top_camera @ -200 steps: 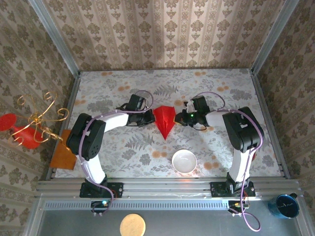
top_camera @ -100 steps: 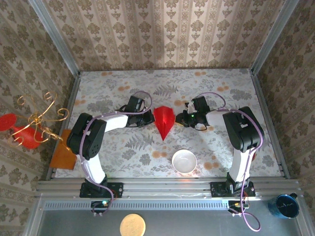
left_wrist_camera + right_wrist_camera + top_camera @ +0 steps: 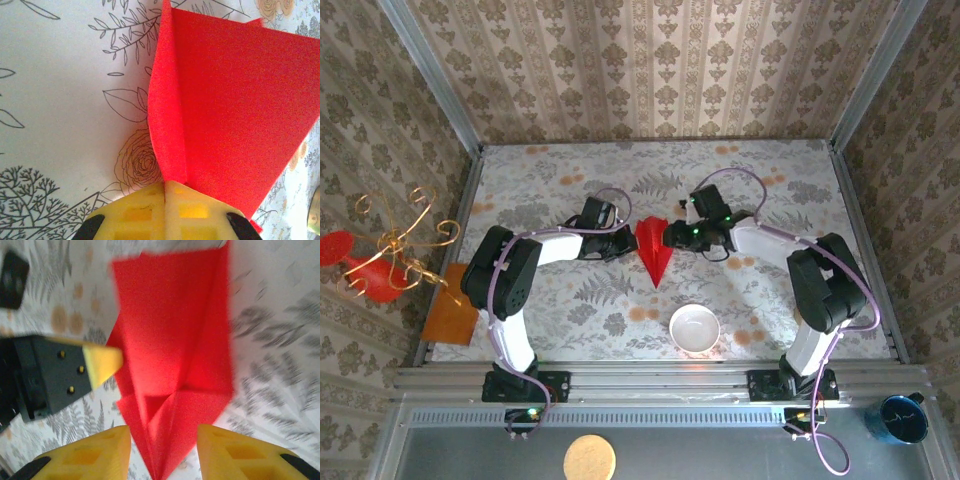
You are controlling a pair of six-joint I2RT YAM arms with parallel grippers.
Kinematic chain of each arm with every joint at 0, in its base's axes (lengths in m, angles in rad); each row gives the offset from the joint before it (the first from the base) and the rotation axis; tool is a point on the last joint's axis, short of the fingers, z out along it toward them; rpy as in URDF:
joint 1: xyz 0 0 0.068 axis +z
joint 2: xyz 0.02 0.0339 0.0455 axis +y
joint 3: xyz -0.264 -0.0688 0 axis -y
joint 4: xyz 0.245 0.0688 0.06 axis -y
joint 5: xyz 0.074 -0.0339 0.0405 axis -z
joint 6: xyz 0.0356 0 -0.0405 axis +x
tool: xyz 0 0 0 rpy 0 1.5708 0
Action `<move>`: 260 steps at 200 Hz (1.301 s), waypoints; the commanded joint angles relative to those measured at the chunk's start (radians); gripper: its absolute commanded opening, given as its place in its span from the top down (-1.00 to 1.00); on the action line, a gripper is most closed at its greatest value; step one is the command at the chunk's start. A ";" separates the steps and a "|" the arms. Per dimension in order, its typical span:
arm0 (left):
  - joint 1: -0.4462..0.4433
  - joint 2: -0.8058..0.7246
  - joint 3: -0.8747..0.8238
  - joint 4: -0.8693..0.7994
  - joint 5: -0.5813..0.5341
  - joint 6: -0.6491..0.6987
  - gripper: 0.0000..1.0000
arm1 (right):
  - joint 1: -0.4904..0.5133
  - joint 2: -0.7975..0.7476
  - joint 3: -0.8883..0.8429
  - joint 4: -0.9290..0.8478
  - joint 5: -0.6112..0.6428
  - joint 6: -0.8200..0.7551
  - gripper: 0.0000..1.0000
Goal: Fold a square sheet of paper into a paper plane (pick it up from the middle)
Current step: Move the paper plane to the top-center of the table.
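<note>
Top view: red paper plane (image 3: 653,255) lies at centre of the floral tabletop (image 3: 770,190), pointed nose toward the near edge, wide end toward the back wall. Both arms reach in from either side & meet at it. L fingers (image 3: 624,243) are at its left edge, R fingers (image 3: 671,237) at its right edge, both near the wide end. White bowl (image 3: 694,327) stands nearer the arm bases, apart from the plane. Orange-brown board (image 3: 450,315) is at the tabletop's left edge, w/ a red ornament (image 3: 375,262) w/ gold wire curls just beyond it

L wrist cam: yellow L fingers (image 3: 135,215) are pressed together w/ no gap, clenched on a raised fold of the plane (image 3: 230,100); the crease runs straight into the seam between them

R wrist cam: yellow R fingers (image 3: 235,450) stand apart, released; a corner of the plane (image 3: 175,340) lies in the gap between them. One yellow L fingertip (image 3: 102,362) meets the plane's opposite edge
</note>
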 commanded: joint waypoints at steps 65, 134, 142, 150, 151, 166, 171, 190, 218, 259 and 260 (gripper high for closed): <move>0.000 -0.008 0.003 0.027 0.047 -0.017 0.91 | 0.116 0.126 0.103 -0.109 0.094 -0.008 -0.14; -0.005 -0.008 0.005 0.037 0.063 -0.023 0.90 | 0.120 0.180 0.125 -0.084 0.032 0.008 -0.21; -0.005 -0.009 0.005 0.037 0.063 -0.023 0.90 | 0.120 0.186 0.128 -0.084 0.032 0.010 -0.21; -0.005 -0.009 0.005 0.037 0.066 -0.023 0.89 | 0.120 0.189 0.131 -0.084 0.028 0.009 -0.21; -0.005 -0.009 0.005 0.037 0.066 -0.023 0.89 | 0.120 0.189 0.132 -0.084 0.027 0.009 -0.21; -0.006 -0.009 0.005 0.039 0.070 -0.023 0.89 | 0.122 0.195 0.136 -0.084 0.024 0.010 -0.23; -0.006 -0.009 0.005 0.038 0.069 -0.023 0.89 | 0.122 0.197 0.139 -0.085 0.024 0.009 -0.23; -0.006 -0.009 0.005 0.038 0.073 -0.024 0.89 | 0.122 0.203 0.145 -0.096 0.037 0.011 -0.24; -0.008 -0.009 0.007 0.036 0.071 -0.025 0.88 | 0.119 0.207 0.150 -0.110 0.058 0.018 -0.14; -0.008 -0.009 0.005 0.033 0.071 -0.023 0.87 | 0.117 0.192 0.149 -0.131 0.100 0.027 0.05; -0.008 -0.009 0.005 0.033 0.071 -0.023 0.87 | 0.116 0.191 0.149 -0.132 0.103 0.027 0.05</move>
